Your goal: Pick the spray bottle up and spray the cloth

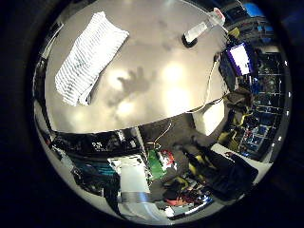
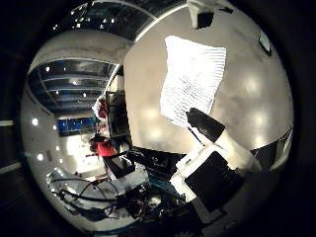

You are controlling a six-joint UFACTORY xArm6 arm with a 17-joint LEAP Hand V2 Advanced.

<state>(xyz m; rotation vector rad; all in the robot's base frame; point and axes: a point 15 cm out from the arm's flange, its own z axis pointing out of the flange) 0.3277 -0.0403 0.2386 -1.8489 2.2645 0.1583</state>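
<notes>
A white cloth with grey stripes (image 1: 87,55) lies flat on the pale table (image 1: 166,85); it also shows in the right thumb side palm view (image 2: 193,79). A white spray bottle (image 1: 199,32) with a dark part is on the table near its edge, well away from the cloth. My right hand (image 2: 210,163) is high above the table, between cloth and bottle. White and black parts of it show only in the right thumb side palm view. Its shadow (image 1: 133,84) on the table has spread fingers. It holds nothing.
A white box (image 1: 211,119) sits at the table's edge. A lit screen (image 1: 239,57) and cluttered gear stand beyond the table near the bottle. The small dark thing past the cloth is a fingertip of my hand, above the table.
</notes>
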